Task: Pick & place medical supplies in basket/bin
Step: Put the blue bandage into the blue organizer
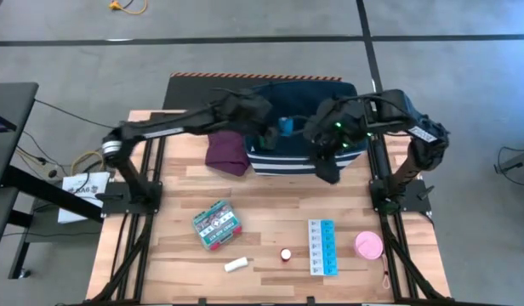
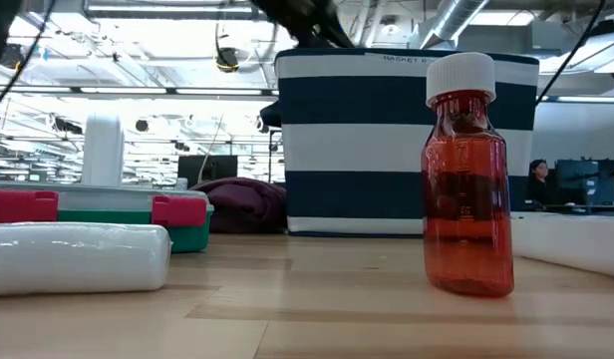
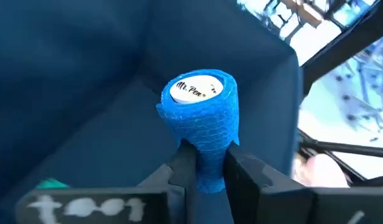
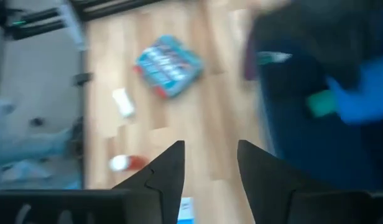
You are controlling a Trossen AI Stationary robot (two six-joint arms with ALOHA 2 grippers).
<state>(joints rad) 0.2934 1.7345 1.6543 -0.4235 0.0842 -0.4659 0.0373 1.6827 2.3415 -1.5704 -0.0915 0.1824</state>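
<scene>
My left gripper (image 1: 273, 129) is over the navy striped bin (image 1: 347, 146) at the table's far side, shut on a blue roll of wrap (image 3: 203, 118), which also shows in the high view (image 1: 285, 125). A green block (image 3: 51, 184) lies inside the bin. My right gripper (image 4: 210, 158) is open and empty at the bin's near right wall (image 1: 327, 172). On the near table lie a green-red flat box (image 1: 216, 224), a white stick (image 1: 236, 264), a small red bottle with a white cap (image 1: 285, 254), a blue-white pill strip (image 1: 322, 246) and a pink roll (image 1: 368, 246). My left gripper pinches the blue roll by its curved side, at the end nearest the wrist (image 3: 207, 168), between its two fingers. The roll sticks out beyond the fingertips, its white core end (image 3: 195, 89) facing away from the fingers. It hangs clear above the bin's floor.
A maroon folded cloth (image 1: 226, 151) lies on the table against the bin's left side. The arms' frames stand at the table's left (image 1: 130, 191) and right (image 1: 398, 200) edges. Bare wood shows between the bin and the row of items.
</scene>
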